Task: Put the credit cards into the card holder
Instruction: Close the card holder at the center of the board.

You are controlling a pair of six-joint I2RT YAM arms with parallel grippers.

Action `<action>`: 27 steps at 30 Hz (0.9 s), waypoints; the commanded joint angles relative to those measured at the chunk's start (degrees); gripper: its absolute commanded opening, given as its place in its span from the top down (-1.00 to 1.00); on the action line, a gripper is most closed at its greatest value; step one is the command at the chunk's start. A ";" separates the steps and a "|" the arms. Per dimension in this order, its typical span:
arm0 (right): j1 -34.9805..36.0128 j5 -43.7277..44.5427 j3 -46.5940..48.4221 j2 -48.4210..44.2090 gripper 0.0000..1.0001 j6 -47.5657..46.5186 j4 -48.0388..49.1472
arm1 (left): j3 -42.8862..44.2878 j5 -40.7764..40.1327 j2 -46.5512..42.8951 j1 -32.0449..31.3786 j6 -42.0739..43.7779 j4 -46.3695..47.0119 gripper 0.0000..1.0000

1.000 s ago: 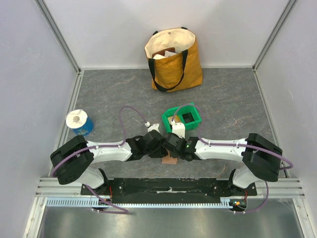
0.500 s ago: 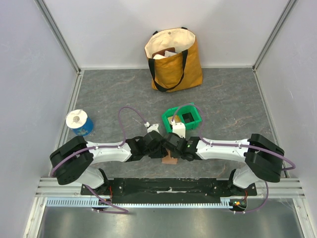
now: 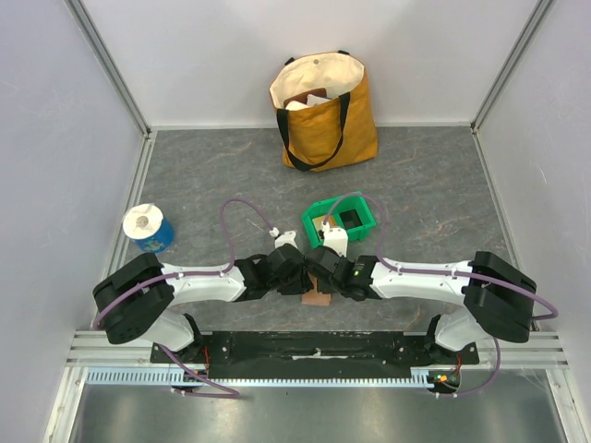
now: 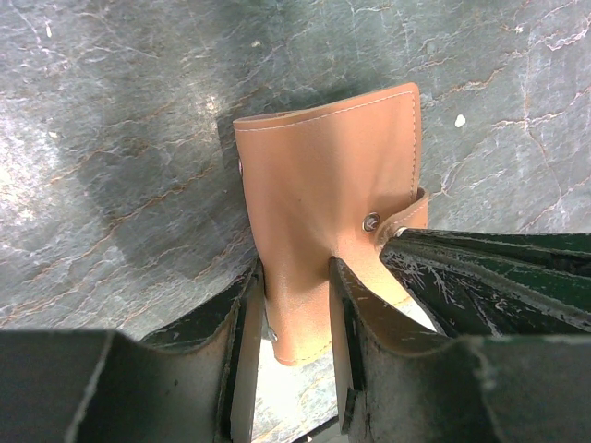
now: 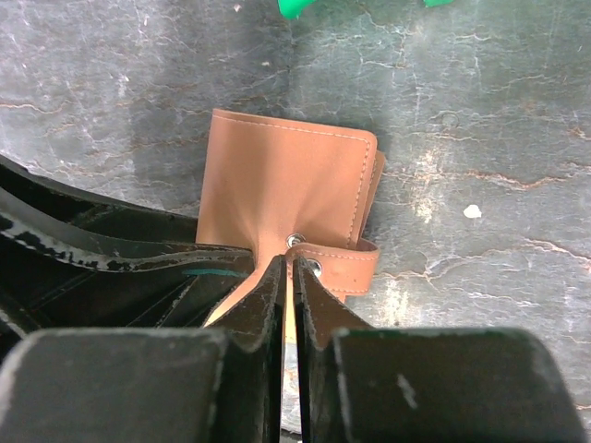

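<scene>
The terracotta-brown card holder (image 3: 318, 297) is held off the grey table between both wrists near the front edge. My left gripper (image 4: 295, 277) is shut on its body (image 4: 323, 185), one finger on each face. My right gripper (image 5: 288, 263) is shut on a thin brown flap right beside the snap tab (image 5: 343, 269), jaws almost touching. The card holder (image 5: 286, 180) is folded, its tab looping round one edge with two metal snaps showing. The right gripper's dark fingers (image 4: 499, 277) press against it in the left wrist view. The credit cards are in the green bin.
A green plastic bin (image 3: 362, 224) sits just behind the grippers. A mustard tote bag (image 3: 325, 115) stands at the back wall. A blue tape roll (image 3: 148, 227) lies at the left. Aluminium rails border the table.
The right jaws have closed a little tighter on the flap, and the right arm's elbow has slid slightly rightward. The left arm and card holder have stayed put.
</scene>
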 commanded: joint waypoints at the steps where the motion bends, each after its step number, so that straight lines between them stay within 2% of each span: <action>1: -0.20 0.37 -1.08 0.35 0.69 1.58 0.74 | 0.30 -0.51 0.63 -0.72 -0.65 -1.31 0.23; 8: -0.46 1.16 -1.26 -4.04 0.47 0.53 0.48 | 0.39 -0.25 0.54 -0.63 -0.12 -1.31 0.22; 12: -1.77 0.21 -2.75 -6.94 0.39 0.97 0.39 | 0.74 -0.59 0.19 -0.72 0.41 -1.05 0.07; 27: -3.45 -6.92 -6.88 -5.02 0.41 3.08 6.36 | 1.00 -0.51 0.63 -0.63 1.02 -0.96 -0.01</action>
